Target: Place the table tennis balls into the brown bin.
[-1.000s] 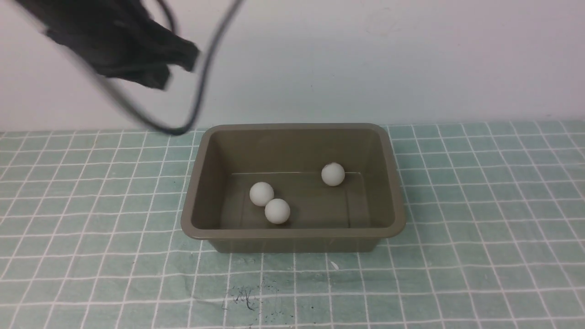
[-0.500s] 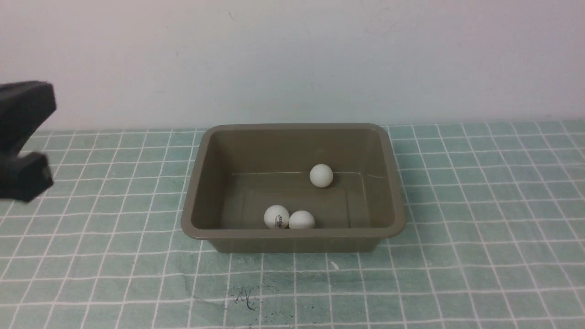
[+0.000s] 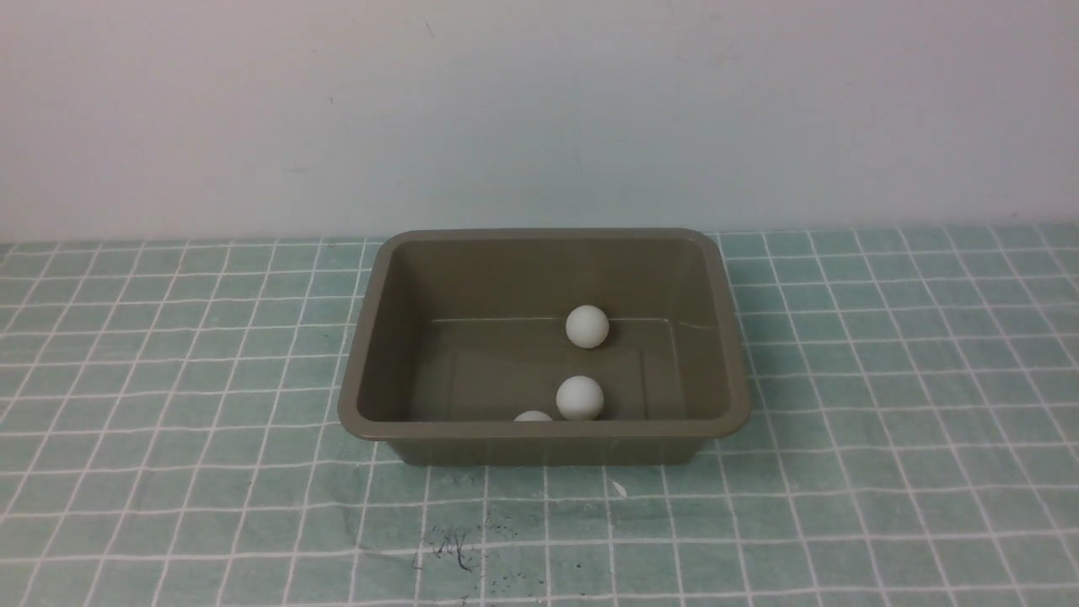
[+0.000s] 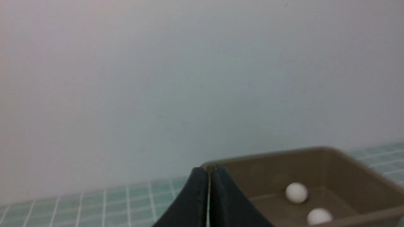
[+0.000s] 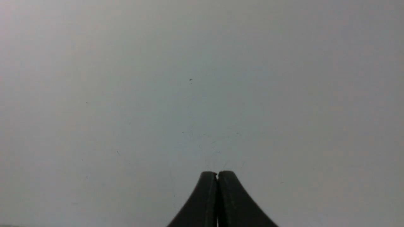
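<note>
The brown bin (image 3: 371, 337) stands mid-table in the front view, with three white table tennis balls inside. One ball (image 3: 587, 326) lies near the back of the floor, a second ball (image 3: 580, 398) sits closer to the front wall, and a third ball (image 3: 533, 416) peeks just over the front rim. In the left wrist view the bin (image 4: 347, 164) shows two balls (image 4: 296, 192) (image 4: 319, 216). My left gripper (image 4: 209, 171) is shut and empty, off to the bin's side. My right gripper (image 5: 217, 174) is shut and empty, facing only the wall. Neither gripper shows in the front view.
A teal cloth with a white grid (image 3: 885, 379) covers the table, with a dark smudge (image 3: 451, 548) near the front. A pale wall (image 3: 539, 110) rises right behind the bin.
The left arm has withdrawn to the left and left the front view. The balls have rolled inside the bin: two toward the front wall, the back one a little leftward.
</note>
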